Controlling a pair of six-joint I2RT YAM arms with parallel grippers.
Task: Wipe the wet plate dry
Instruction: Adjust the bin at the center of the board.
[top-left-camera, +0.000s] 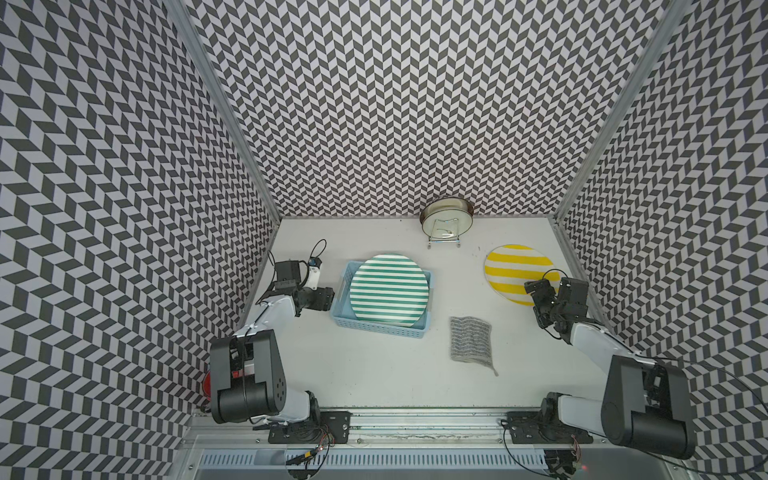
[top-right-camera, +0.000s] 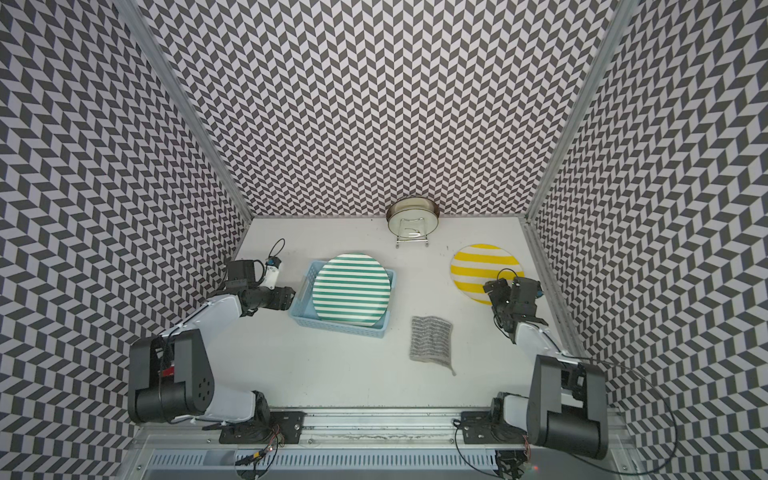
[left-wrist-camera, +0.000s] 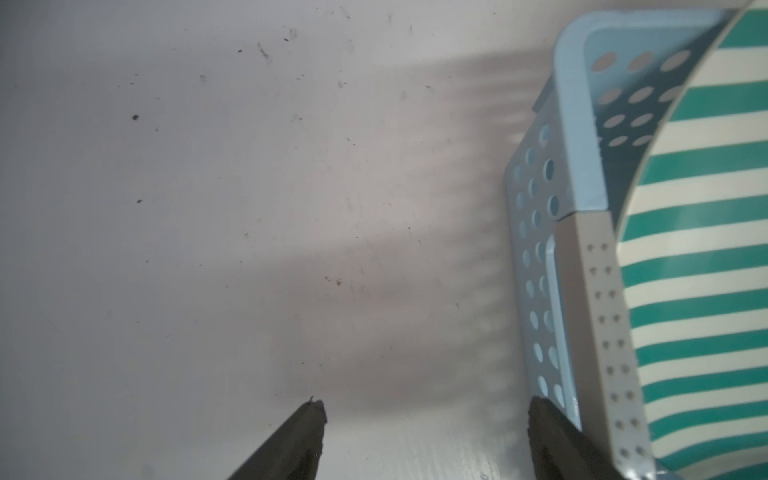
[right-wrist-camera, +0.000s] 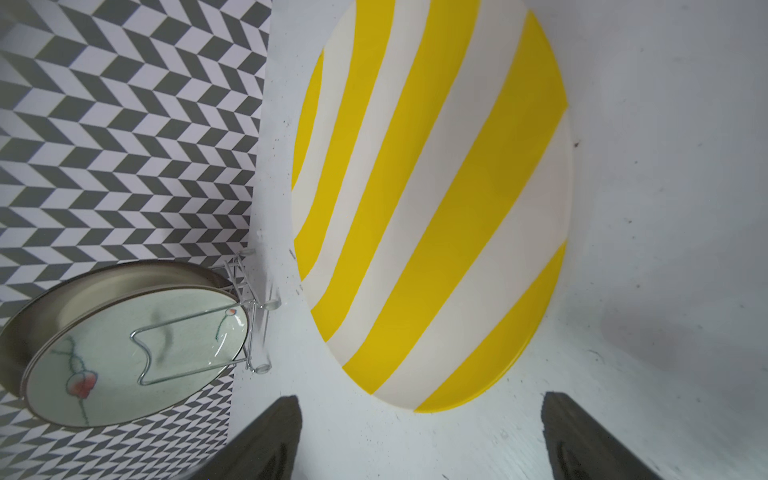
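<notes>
The left pincer (left-wrist-camera: 427, 409) is standing wide and empty just beside the blue basket (top-left-camera: 376, 327), whose rim is propping the green-striped plate (top-left-camera: 388, 289), apparently at a tilt, likely so an edge is graspable. The grey cloth (top-left-camera: 469, 340) is lying unheld on the tabletop (top-left-camera: 374, 374) between the arms, reachable by either. The right pincer (right-wrist-camera: 422, 405) is gaping wide, holding nothing, at the near edge of the yellow-striped plate (top-left-camera: 513, 266) lying flat; which plate is wet is not showing.

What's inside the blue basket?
A green-and-white striped plate fills the blue basket, its far edge poking over the rim. Only a corner of the basket's holey inner wall shows in the left wrist view. Anything underneath the plate is hidden.
</notes>
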